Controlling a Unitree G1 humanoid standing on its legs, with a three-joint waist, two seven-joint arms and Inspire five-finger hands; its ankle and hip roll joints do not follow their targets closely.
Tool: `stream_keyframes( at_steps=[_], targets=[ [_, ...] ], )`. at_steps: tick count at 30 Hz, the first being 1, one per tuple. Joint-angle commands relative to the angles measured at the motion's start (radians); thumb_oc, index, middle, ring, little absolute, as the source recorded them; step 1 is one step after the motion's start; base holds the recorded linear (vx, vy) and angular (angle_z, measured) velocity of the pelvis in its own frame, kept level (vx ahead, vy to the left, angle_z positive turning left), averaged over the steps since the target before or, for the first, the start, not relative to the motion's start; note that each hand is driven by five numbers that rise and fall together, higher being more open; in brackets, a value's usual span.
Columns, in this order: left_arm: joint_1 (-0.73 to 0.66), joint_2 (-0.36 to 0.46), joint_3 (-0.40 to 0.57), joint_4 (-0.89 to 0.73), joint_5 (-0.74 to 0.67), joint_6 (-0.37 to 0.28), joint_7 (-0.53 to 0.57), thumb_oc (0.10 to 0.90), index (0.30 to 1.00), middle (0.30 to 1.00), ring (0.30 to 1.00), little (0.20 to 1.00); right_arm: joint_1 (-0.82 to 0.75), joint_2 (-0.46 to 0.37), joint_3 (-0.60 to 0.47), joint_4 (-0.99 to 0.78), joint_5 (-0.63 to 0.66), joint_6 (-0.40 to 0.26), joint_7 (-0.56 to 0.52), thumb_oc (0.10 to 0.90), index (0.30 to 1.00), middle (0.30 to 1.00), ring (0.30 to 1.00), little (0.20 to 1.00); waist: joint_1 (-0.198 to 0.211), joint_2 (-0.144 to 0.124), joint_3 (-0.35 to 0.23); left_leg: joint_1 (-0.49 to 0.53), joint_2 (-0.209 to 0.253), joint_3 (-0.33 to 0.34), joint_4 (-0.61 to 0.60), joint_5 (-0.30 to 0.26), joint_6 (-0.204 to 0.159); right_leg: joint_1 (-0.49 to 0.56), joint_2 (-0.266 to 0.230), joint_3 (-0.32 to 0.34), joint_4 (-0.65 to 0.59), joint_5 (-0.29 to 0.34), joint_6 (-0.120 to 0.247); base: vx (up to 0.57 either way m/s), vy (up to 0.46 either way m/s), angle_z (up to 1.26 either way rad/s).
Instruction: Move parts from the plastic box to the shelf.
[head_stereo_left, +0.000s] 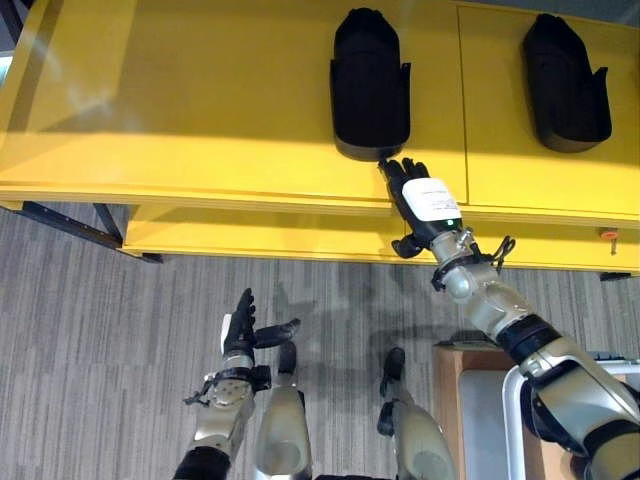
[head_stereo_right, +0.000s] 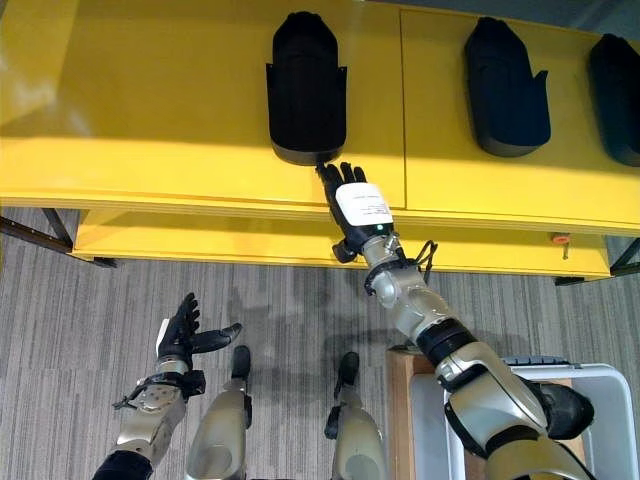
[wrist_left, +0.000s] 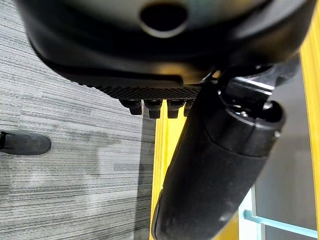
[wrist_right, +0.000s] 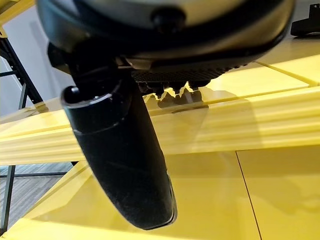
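Yellow shelf (head_stereo_left: 200, 110) with black parts on its top, right hand (head_stereo_left: 420, 205) reaching to the nearest one.

The right hand's fingers are straight and spread, tips touching the base of a black part (head_stereo_left: 370, 85); another part (head_stereo_left: 567, 85) lies farther right. The left hand (head_stereo_left: 242, 325) hangs low over the grey floor (head_stereo_left: 100, 330), fingers apart, empty. A white box (head_stereo_right: 600, 385) sits at lower right.

Grey striped carpet (head_stereo_left: 90, 330); wooden stand (head_stereo_right: 398, 372) at right.
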Motion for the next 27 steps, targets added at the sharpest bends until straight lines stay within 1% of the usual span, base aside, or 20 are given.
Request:
stream_keyframes(
  at_steps=[1,21,27],
  targets=[
    [0.003,0.036,-0.007,-0.085,0.011,-0.086,0.019,0.9,1.0,1.0,1.0,1.0,-0.141,0.048,0.075,0.021,-0.004,-0.035,0.003,0.9,1.0,1.0,1.0,1.0,0.056,-0.024,-0.029,-0.002,0.028,-0.037,0.033,-0.097,0.003,0.027,-0.082,0.031,0.075,-0.052,0.012,0.0,0.0,0.0],
    [0.006,0.044,-0.009,-0.069,-0.002,-0.095,0.026,0.9,1.0,1.0,1.0,1.0,-0.17,0.049,0.074,0.047,0.005,-0.02,-0.014,0.9,1.0,1.0,1.0,1.0,0.063,-0.019,-0.029,-0.011,0.023,-0.041,0.035,-0.096,0.004,0.02,-0.085,0.031,0.075,-0.051,0.011,0.0,0.0,0.0],
    [0.01,0.046,-0.01,-0.074,-0.002,-0.097,0.026,0.9,1.0,1.0,1.0,1.0,-0.183,0.033,0.071,0.072,0.006,-0.009,-0.027,0.9,1.0,1.0,1.0,1.0,0.062,-0.016,-0.027,-0.012,0.023,-0.04,0.034,-0.096,0.005,0.017,-0.087,0.032,0.078,-0.05,0.011,0.0,0.0,0.0]
  ],
)
